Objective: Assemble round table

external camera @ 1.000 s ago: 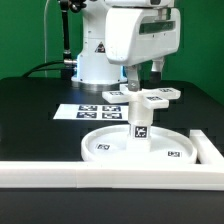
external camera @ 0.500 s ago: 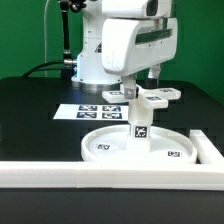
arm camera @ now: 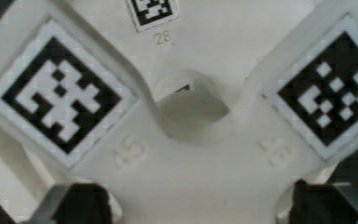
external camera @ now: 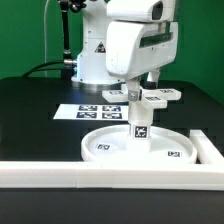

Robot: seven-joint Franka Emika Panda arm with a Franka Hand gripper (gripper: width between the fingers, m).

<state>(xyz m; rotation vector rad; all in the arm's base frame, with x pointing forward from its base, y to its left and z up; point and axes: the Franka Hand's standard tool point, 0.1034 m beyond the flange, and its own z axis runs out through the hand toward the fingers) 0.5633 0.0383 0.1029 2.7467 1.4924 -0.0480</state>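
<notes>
The wide rimmed round disc (external camera: 100, 150) lies flat on the black table. The short thick leg (external camera: 140, 125) stands upright in its middle. The flat cross-shaped base piece (external camera: 160, 97) sits on top of the leg. My gripper (external camera: 143, 88) comes down from above and is closing on this base piece. In the wrist view the base piece (arm camera: 194, 150) fills the picture with its tags and centre hole. My gripper (arm camera: 197, 205) has one dark fingertip (arm camera: 78, 203) on either side of it.
The long white border wall (external camera: 110, 176) runs along the near side and turns up the exterior view's right (external camera: 208, 146). The marker board (external camera: 95, 111) lies behind the disc. The arm's own base (external camera: 92, 60) stands at the back.
The hand has moved down slightly over the leg. The cross-shaped base piece, leg and disc stay in the same place.
</notes>
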